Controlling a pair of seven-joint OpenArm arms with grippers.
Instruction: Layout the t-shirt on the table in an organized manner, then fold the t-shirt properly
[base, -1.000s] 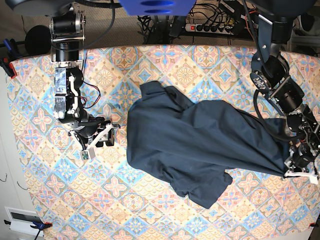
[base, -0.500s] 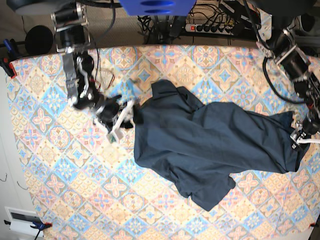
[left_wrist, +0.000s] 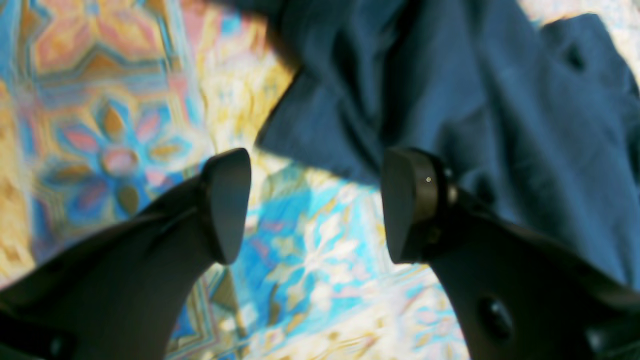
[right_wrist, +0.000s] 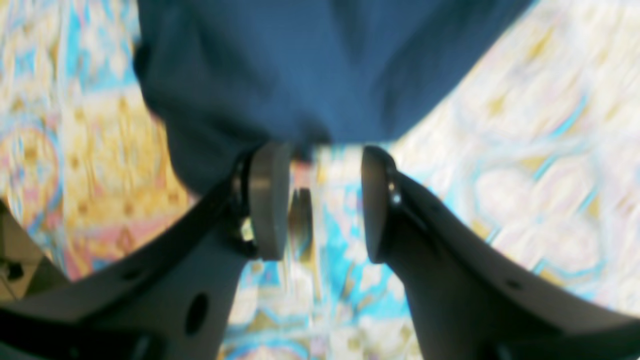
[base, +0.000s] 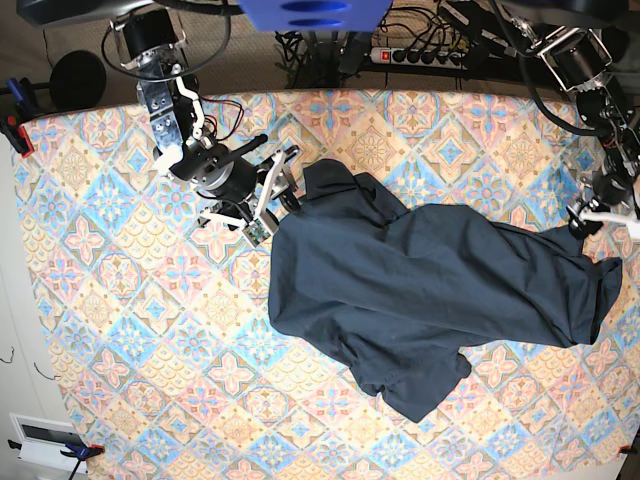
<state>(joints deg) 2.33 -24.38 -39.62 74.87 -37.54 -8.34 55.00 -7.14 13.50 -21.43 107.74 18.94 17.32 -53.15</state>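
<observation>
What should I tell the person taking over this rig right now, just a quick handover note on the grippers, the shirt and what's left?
Left gripper: open, empty, just off the t-shirt's edge at the base view's right side.
Right gripper: open, empty, jaws at the shirt's edge on the view's left side, near the bunched part.
T-shirt: lies stretched across the middle of the table, rumpled, one flap sticking out toward the near edge, a bunched lump at the far left corner.
Done: roughly spread lengthwise.
Left: flatten the bunched corner and the flap, square the shirt up, then do all the folds.
</observation>
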